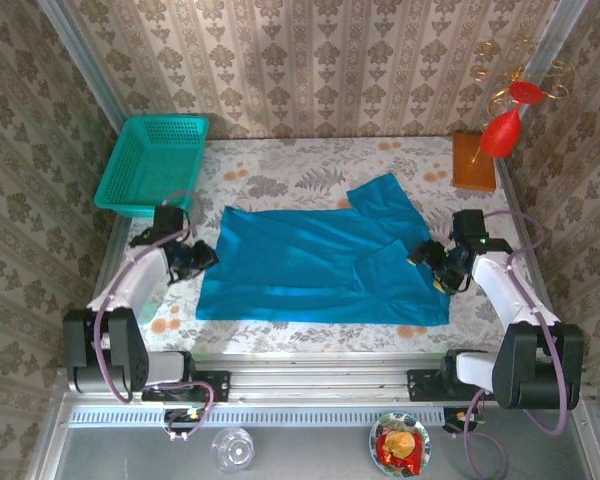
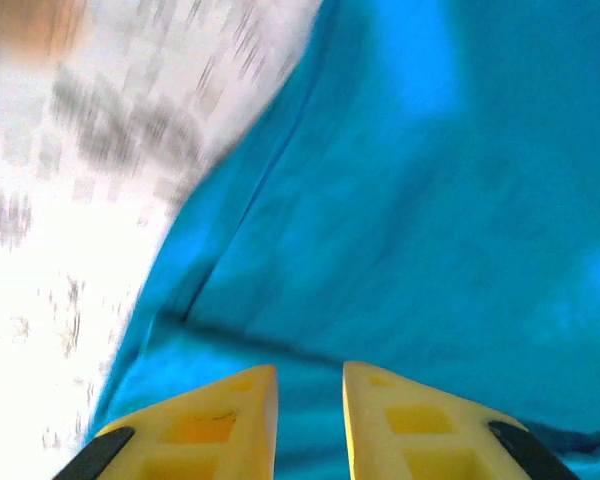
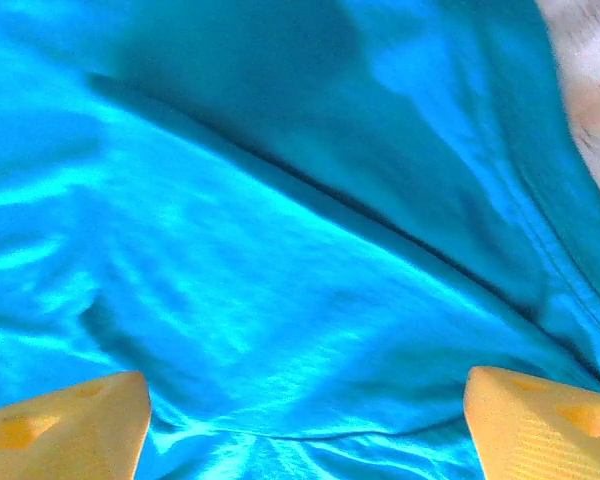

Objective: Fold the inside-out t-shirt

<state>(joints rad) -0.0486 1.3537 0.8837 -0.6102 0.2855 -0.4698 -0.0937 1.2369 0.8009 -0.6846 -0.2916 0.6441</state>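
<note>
The inside-out t-shirt [image 1: 310,265] lies spread flat across the middle of the table, bright blue, with one sleeve [image 1: 385,197] pointing to the back right. My left gripper [image 1: 205,258] sits low at the shirt's left edge. Its yellow fingers [image 2: 230,420] are a narrow gap apart, with smooth blue cloth [image 2: 420,220] showing between and beyond them and nothing visibly pinched. My right gripper [image 1: 427,254] hovers over the shirt's right side near a folded-in flap. Its jaws [image 3: 305,385] stand wide open above wrinkled blue cloth [image 3: 280,250].
A teal mesh basket [image 1: 152,160] stands at the back left corner. A brown block [image 1: 473,160] and a red hanging ornament [image 1: 502,130] are at the back right. The floral tablecloth [image 1: 280,175] shows behind the shirt. A glass [image 1: 232,448] and a bowl [image 1: 400,445] sit below the table's front rail.
</note>
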